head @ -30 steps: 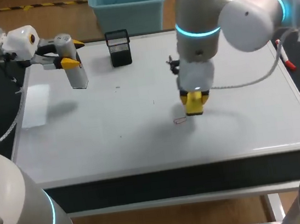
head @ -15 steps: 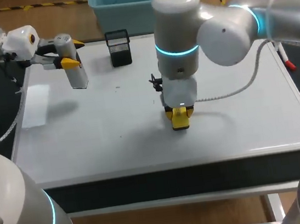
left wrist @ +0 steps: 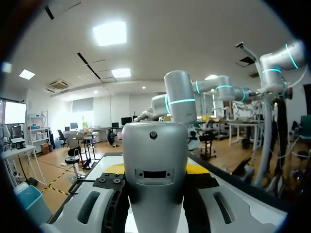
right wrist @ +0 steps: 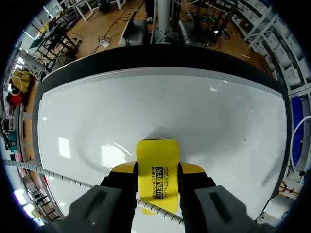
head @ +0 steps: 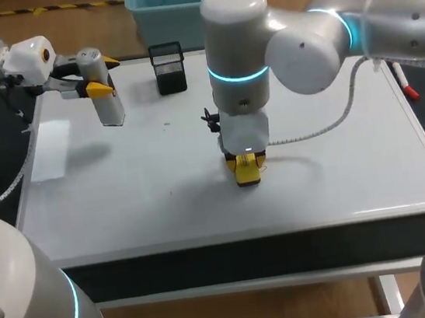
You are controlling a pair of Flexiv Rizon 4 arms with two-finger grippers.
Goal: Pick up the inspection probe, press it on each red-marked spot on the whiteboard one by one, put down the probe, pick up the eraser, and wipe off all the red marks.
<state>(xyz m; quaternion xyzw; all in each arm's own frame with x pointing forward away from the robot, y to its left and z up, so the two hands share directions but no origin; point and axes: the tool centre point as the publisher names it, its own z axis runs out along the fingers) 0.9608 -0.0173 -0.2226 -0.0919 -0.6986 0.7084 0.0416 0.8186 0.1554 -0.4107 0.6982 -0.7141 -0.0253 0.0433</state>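
At the left, our left gripper hung above the far left corner of the whiteboard, its fingers clamped on either side of the inspection probe, which pointed down and stood clear of the board. A black mesh holder sat near the far edge, between the two arms. Toward the middle, our right arm reached in from the right, and the right gripper had its fingers closed on the flanks of the yellow eraser, whose face was down on the board. We judged the wiping step to be in hand, though the probe had not been set down. No red mark showed clearly; a few specks were too small to tell. The next move likely called for firm, even pressure and strokes across any mark left.
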